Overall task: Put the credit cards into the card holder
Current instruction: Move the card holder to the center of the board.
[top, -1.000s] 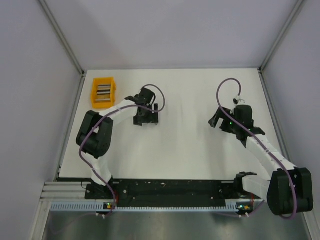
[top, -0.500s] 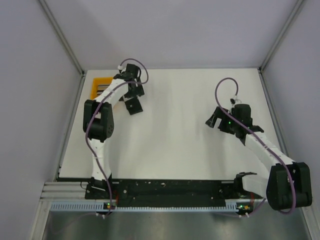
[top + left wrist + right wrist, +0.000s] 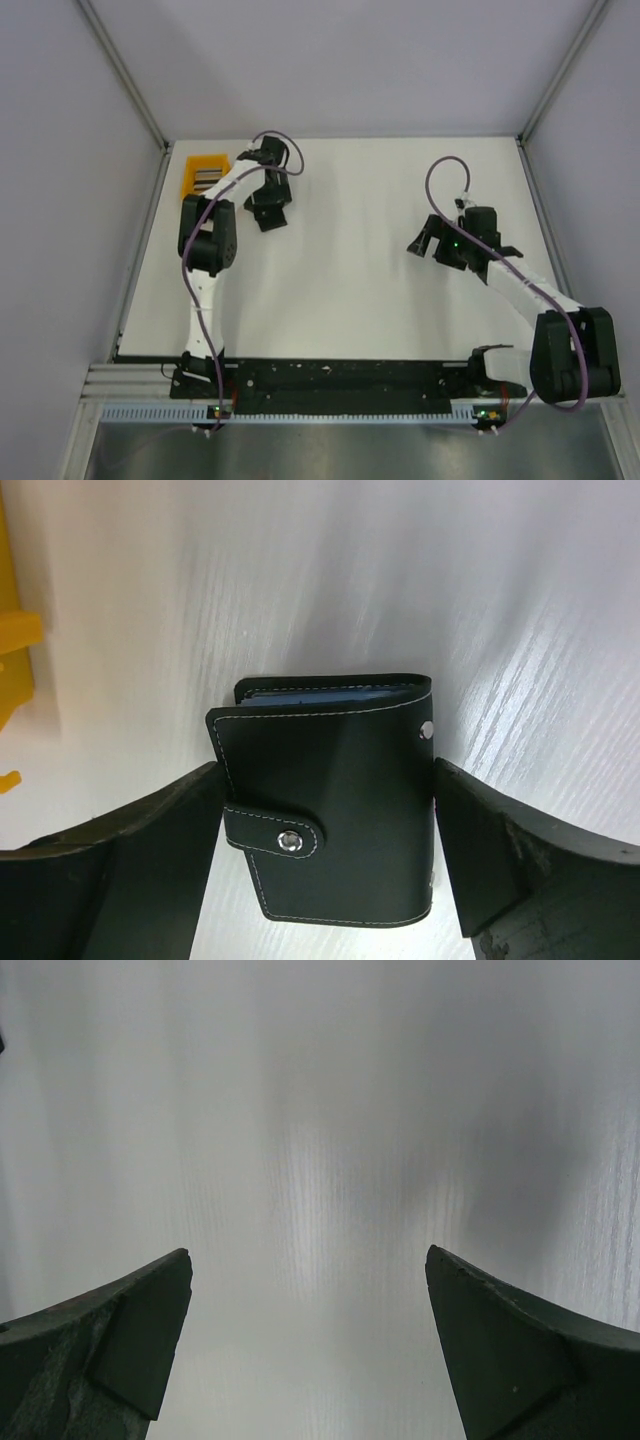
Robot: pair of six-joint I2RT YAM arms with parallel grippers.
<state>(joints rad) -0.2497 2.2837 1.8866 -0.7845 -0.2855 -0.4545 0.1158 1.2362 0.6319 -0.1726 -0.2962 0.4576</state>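
The card holder (image 3: 345, 850) is a black stitched wallet with a snap tab and a bluish inside showing at its top edge. It sits between the two fingers of my left gripper (image 3: 328, 772), which are open at its left and right edges. From above, that gripper (image 3: 268, 205) and the card holder (image 3: 270, 218) are at the back left, just right of the orange bin. The credit cards (image 3: 207, 179) stand edge-on as grey stripes inside the bin. My right gripper (image 3: 424, 241) hovers open over bare table at the right, with nothing between its fingers (image 3: 130, 1340).
The orange bin (image 3: 190, 176) stands in the back left corner by the left wall; its edge shows in the left wrist view (image 3: 12, 645). Grey walls close in the white table (image 3: 350, 300) on three sides. A purple cable loops above each wrist.
My left arm has swung from the table's middle left to the back left beside the orange bin, bringing its open fingers around the card holder. The right gripper has drifted slightly left.
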